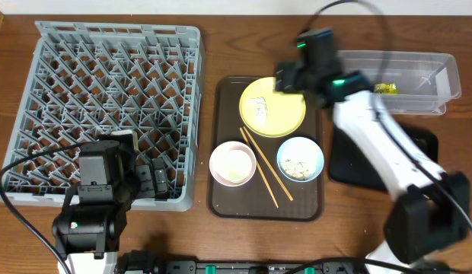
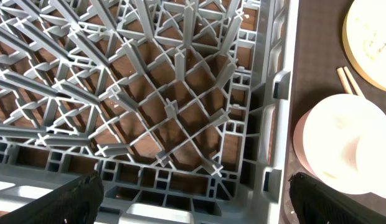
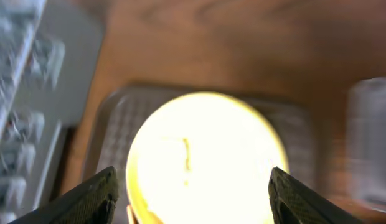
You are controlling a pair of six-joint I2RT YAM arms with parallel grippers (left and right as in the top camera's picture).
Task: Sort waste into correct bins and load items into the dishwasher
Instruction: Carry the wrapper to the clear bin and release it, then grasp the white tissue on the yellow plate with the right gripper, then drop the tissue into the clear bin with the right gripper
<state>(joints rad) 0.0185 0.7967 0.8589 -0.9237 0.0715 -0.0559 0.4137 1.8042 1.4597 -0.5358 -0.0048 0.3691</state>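
Note:
The grey dish rack (image 1: 106, 99) fills the left side. A yellow plate (image 1: 282, 114) with a crumpled white tissue (image 1: 260, 108) on it, two chopsticks (image 1: 264, 171), a white bowl (image 1: 233, 164) and a light-blue bowl (image 1: 300, 158) holding beige crumbs lie on the brown serving tray (image 1: 221, 202). The wrapper (image 1: 385, 89) lies in the clear tub (image 1: 426, 72). The black tray (image 1: 350, 164) is partly hidden by my right arm. My right gripper (image 1: 285, 80) (image 3: 193, 199) is open above the plate (image 3: 205, 162). My left gripper (image 1: 148, 181) (image 2: 196, 208) is open over the rack's front right corner (image 2: 180, 124). I cannot pick out the small white cup.
The white bowl (image 2: 342, 143) and the plate's edge (image 2: 367, 37) show to the right of the rack wall in the left wrist view. Bare wooden table (image 1: 221, 38) lies between the rack and the tub. The right wrist view is blurred.

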